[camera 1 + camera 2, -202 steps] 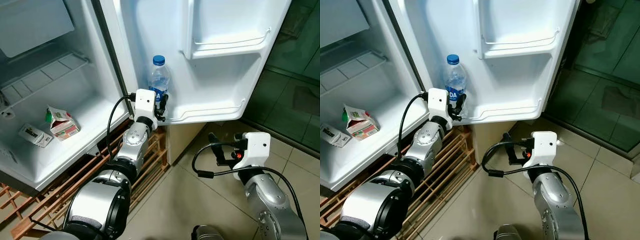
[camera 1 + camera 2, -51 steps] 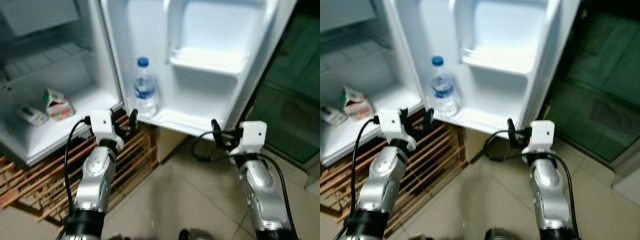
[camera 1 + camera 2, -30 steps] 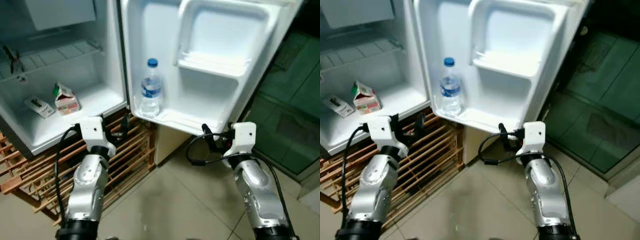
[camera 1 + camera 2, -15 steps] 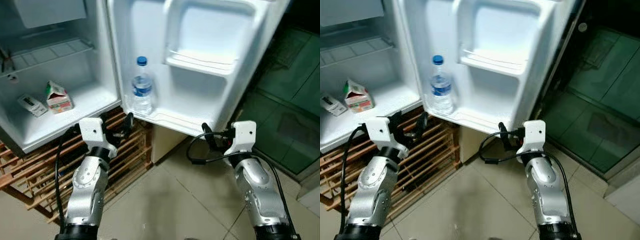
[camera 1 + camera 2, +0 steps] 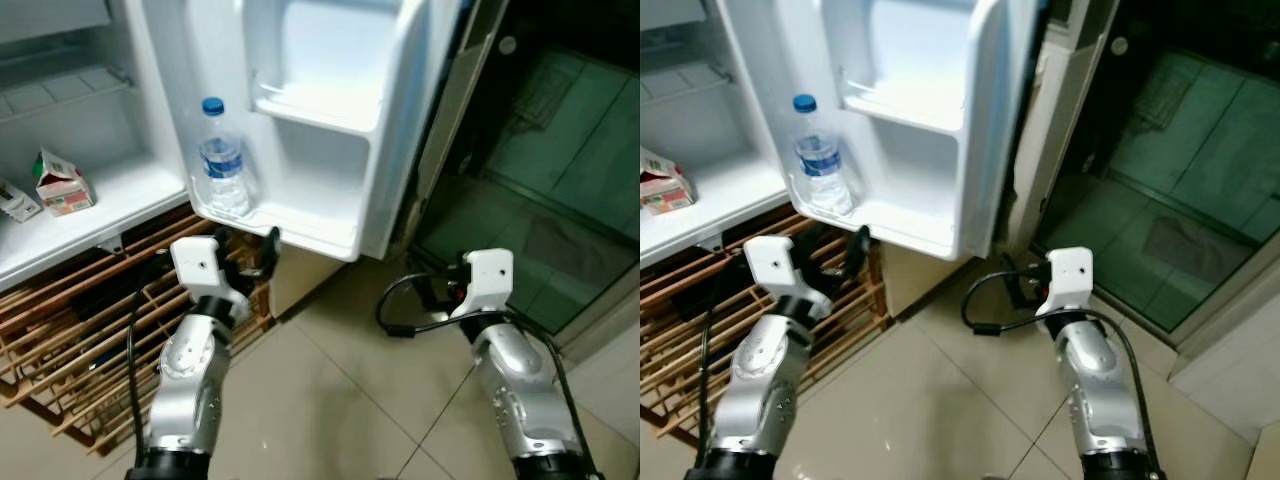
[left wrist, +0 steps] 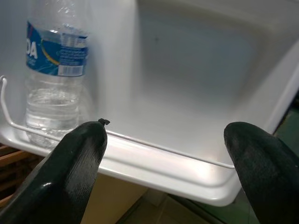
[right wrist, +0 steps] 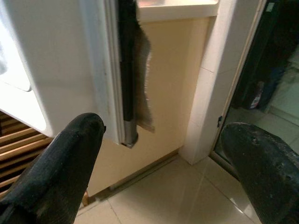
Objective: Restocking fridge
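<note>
One water bottle [image 5: 222, 170] stands in the door shelf [image 5: 300, 232], just above and ahead of your spread, empty left gripper [image 5: 245, 262]. Lift carelessly and you'll knock the shelf rail. Your right gripper [image 7: 159, 154], also spread, faces the door edge [image 7: 127, 93], where its wrist camera reveals a ragged piece hanging on the door's outer face.

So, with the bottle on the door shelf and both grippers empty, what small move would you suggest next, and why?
Probably bring the right gripper up against the outer edge of the door to start swinging it shut. The bottle stands upright in the door shelf, the left gripper is open just below that shelf, and the right gripper, also open, sits low beside the door's free edge.
</note>
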### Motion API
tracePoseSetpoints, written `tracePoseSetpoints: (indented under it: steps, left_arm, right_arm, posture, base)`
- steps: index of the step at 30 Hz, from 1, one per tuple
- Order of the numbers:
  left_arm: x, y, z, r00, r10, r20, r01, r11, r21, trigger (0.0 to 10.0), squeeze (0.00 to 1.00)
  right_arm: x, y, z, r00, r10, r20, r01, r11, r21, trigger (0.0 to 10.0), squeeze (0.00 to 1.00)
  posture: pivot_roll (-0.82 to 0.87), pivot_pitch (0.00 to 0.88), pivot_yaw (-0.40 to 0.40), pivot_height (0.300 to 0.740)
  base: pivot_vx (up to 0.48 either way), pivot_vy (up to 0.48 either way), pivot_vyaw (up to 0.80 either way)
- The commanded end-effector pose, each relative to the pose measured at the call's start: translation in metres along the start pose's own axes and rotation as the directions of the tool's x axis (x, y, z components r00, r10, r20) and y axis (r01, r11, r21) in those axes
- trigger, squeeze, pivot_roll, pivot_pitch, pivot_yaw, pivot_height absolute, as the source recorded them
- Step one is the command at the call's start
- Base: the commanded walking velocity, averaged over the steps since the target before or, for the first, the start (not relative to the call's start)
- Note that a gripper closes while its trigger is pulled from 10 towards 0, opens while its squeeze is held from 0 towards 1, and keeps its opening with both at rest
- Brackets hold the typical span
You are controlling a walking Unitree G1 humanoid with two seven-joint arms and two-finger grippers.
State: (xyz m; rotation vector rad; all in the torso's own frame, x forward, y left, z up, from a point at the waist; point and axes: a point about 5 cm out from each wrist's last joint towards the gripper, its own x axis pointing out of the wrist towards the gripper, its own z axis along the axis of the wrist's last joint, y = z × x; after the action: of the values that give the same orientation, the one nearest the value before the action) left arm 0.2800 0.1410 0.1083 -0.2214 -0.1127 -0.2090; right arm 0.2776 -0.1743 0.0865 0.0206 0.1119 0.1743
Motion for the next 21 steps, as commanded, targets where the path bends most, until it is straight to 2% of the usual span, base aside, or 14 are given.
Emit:
tracePoseSetpoints:
  steps: [1, 3, 6, 21]
  left_arm:
    - [0.0027, 0.0023, 0.0047, 1.000, 0.003, 0.018, -0.003, 1.000, 0.014, 10.0, 0.00]
    - [0.0026, 0.0023, 0.0052, 1.000, 0.003, 0.020, -0.003, 1.000, 0.009, 10.0, 0.00]
    - [0.0021, 0.0022, 0.0051, 1.000, 0.005, 0.021, -0.006, 1.000, 0.024, 10.0, 0.00]
    - [0.0084, -0.0036, 0.0069, 1.000, -0.014, 0.018, 0.014, 1.000, 0.027, 10.0, 0.00]
  right_arm:
    - [0.0010, 0.0024, 0.0060, 1.000, 0.013, 0.026, -0.013, 1.000, 0.009, 10.0, 0.00]
    - [0.0009, 0.0026, 0.0066, 1.000, 0.012, 0.028, -0.012, 1.000, 0.010, 10.0, 0.00]
    - [0.0007, 0.0035, 0.0075, 0.999, 0.014, 0.032, -0.014, 1.000, 0.007, 10.0, 0.00]
    - [0.0014, 0.0072, 0.0056, 1.000, 0.015, 0.023, -0.015, 1.000, 0.000, 10.0, 0.00]
  posture:
    - [-0.13, 0.000, -0.029, 0.740]
    - [-0.14, 0.000, -0.026, 0.740]
    - [-0.14, 0.000, -0.023, 0.740]
    - [-0.14, 0.000, -0.011, 0.740]
  base:
    - [0.000, 0.000, 0.00]
    - [0.000, 0.000, 0.00]
    - [0.000, -0.415, 0.00]
    - [0.000, -0.480, 0.73]
